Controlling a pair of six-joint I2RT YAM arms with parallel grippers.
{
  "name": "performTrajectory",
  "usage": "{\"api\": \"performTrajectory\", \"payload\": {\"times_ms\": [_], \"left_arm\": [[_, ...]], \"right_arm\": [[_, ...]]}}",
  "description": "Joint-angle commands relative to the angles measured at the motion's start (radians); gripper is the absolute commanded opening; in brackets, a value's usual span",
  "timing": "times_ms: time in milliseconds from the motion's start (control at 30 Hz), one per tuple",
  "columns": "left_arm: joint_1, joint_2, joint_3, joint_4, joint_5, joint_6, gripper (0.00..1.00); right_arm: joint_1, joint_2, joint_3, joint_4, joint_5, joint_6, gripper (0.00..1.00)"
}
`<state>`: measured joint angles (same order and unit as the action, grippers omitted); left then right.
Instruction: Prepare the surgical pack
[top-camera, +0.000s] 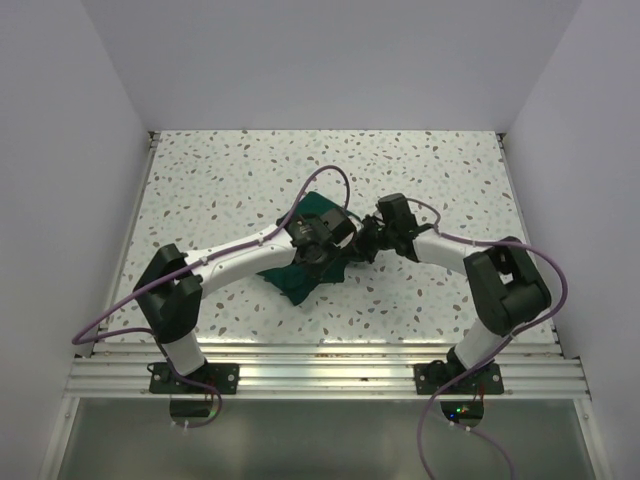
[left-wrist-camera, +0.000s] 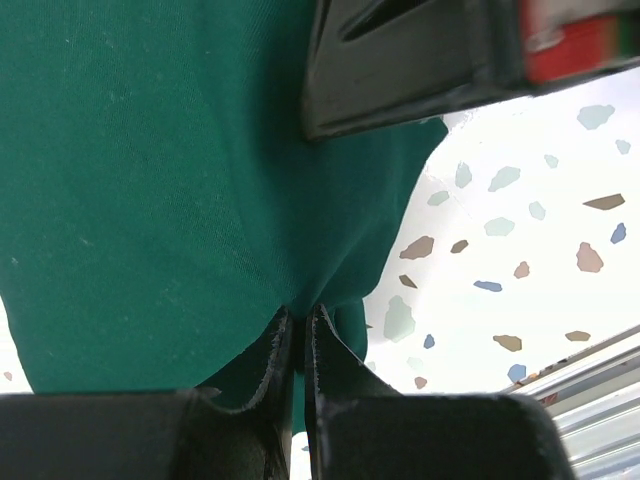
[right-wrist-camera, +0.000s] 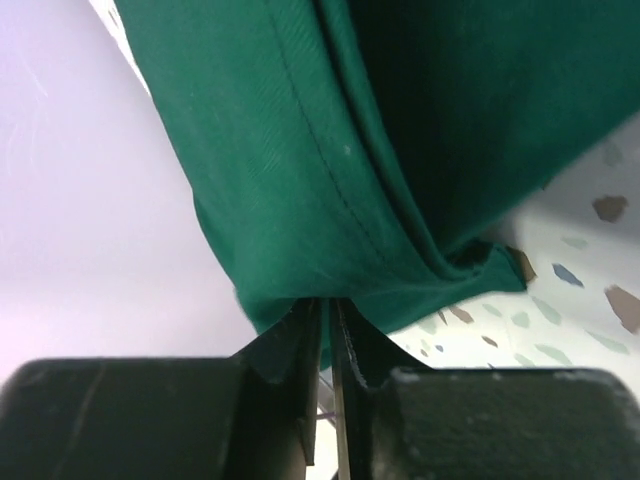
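Note:
The surgical pack (top-camera: 300, 275) lies as a bunched dark green cloth in the middle of the speckled table. My left gripper (top-camera: 337, 238) sits over the cloth's middle, and in the left wrist view it (left-wrist-camera: 300, 318) is shut on a fold of the green drape (left-wrist-camera: 150, 180). My right gripper (top-camera: 365, 246) faces it from the right, close by. In the right wrist view it (right-wrist-camera: 328, 305) is shut on the hemmed edge of the drape (right-wrist-camera: 330, 150), which hangs lifted off the table. The right gripper's black body (left-wrist-camera: 420, 60) shows just above the cloth in the left wrist view.
The speckled tabletop (top-camera: 230, 180) is bounded by white walls at the left, back and right. An aluminium rail (top-camera: 320, 375) runs along the near edge at the arm bases. Purple cables (top-camera: 330, 175) loop over both arms.

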<state>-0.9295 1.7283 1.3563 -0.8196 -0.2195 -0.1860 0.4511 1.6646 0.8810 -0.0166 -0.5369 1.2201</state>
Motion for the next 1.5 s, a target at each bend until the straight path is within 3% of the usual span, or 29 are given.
{"api": "performTrajectory", "payload": {"times_ms": [0, 133, 333, 567, 833, 1200, 1467], "left_arm": [[0.0, -0.045, 0.061, -0.009, 0.04, 0.023, 0.0], [0.0, -0.042, 0.086, -0.006, 0.051, 0.034, 0.0], [0.0, -0.026, 0.124, -0.015, 0.065, 0.042, 0.0], [0.0, -0.004, 0.13, -0.035, 0.057, 0.051, 0.0], [0.001, 0.004, 0.13, -0.021, 0.068, 0.049, 0.0], [0.001, -0.022, 0.147, -0.027, 0.081, 0.048, 0.0], [0.001, -0.033, 0.144, -0.001, 0.134, 0.056, 0.0]], "right_arm": [[0.034, 0.041, -0.019, 0.138, 0.021, 0.084, 0.11], [0.061, 0.075, -0.017, 0.198, 0.052, 0.11, 0.02], [0.08, 0.069, -0.01, 0.165, 0.075, 0.079, 0.0], [0.078, -0.014, 0.053, -0.115, 0.109, -0.109, 0.01], [0.078, -0.127, 0.03, -0.216, 0.094, -0.189, 0.01], [0.078, -0.059, -0.004, -0.065, 0.083, -0.143, 0.01], [0.081, 0.026, -0.008, 0.193, 0.048, -0.05, 0.0]]}}
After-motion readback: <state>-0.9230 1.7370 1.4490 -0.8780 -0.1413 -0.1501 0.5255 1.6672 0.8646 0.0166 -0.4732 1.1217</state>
